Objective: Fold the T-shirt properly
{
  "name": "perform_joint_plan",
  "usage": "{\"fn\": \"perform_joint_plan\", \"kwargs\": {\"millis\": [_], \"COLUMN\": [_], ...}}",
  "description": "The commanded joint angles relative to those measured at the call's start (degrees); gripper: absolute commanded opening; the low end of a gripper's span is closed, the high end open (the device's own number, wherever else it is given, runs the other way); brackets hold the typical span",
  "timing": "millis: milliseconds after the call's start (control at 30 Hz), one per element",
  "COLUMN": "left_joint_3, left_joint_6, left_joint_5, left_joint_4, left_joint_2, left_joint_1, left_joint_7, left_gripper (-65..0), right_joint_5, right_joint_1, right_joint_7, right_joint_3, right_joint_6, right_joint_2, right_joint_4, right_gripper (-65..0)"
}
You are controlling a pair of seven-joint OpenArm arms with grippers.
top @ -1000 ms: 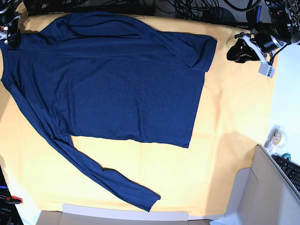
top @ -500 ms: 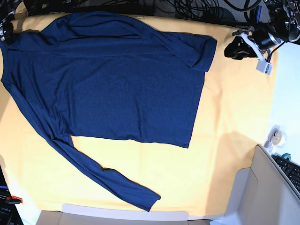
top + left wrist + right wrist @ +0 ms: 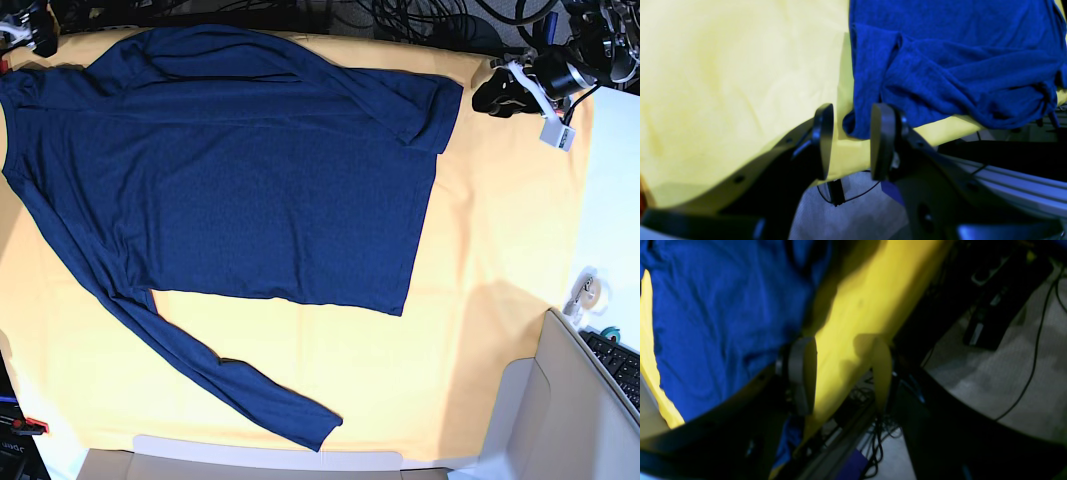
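Note:
The dark navy T-shirt lies spread flat on the yellow cloth, one long sleeve trailing toward the front edge, the other folded across the top. My left gripper hovers at the far right corner, just right of the folded sleeve's end. In the left wrist view it stands open, and the T-shirt's sleeve end lies beyond its fingers. My right gripper is at the far left corner by the shoulder; it is open over yellow cloth, with the T-shirt to its left.
A cardboard box stands at the front right, with a keyboard and a tape roll beside it. Cables run along the table's far edge. A white camera mount is fixed to the left arm.
My right gripper has drawn back slightly toward the table's far edge. It is still by the shirt's shoulder corner. The shirt has not moved.

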Motion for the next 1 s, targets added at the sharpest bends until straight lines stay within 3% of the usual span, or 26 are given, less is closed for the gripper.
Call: {"fn": "perform_joint_plan", "kwargs": {"millis": [0,233,467,733,967], "left_joint_3": [0.3,1.8,1.9,2.0,2.0], "left_joint_6": [-0.2,-0.2,-0.2,-0.2,-0.2], "left_joint_5": [-1.0,-1.0,-1.0,-1.0,-1.0], "left_joint_4": [1.0,1.0,1.0,1.0,1.0], "left_joint_2": [-0.8,0.7,0.7,0.8,0.8], "left_joint_1": [0.1,-0.2,-0.2,-0.3,-0.3], "left_joint_7": [-0.1,-0.1,-0.1,-0.1,-0.1], "left_gripper": [-46.5,-46.5,-46.5,-46.6,-46.6], "right_joint_5": [1.2,1.0,-1.4,-1.2,1.2], "right_joint_1": [-0.4,1.0,-0.4,-4.5,-6.5], "right_joint_7": [0.9,1.1,1.1,1.1,0.9], "right_joint_3": [-1.3,-13.4,-20.6,-21.0,-18.8], "right_joint_6": [0.5,0.5,0.5,0.5,0.5], "right_joint_2": [0.7,-1.3,-3.3,-2.8,-2.3], "right_joint_4": [2.3,3.5,4.2,13.8,14.8], "right_gripper": [-37.9,-38.0,-38.1,-38.1,-38.1]}}
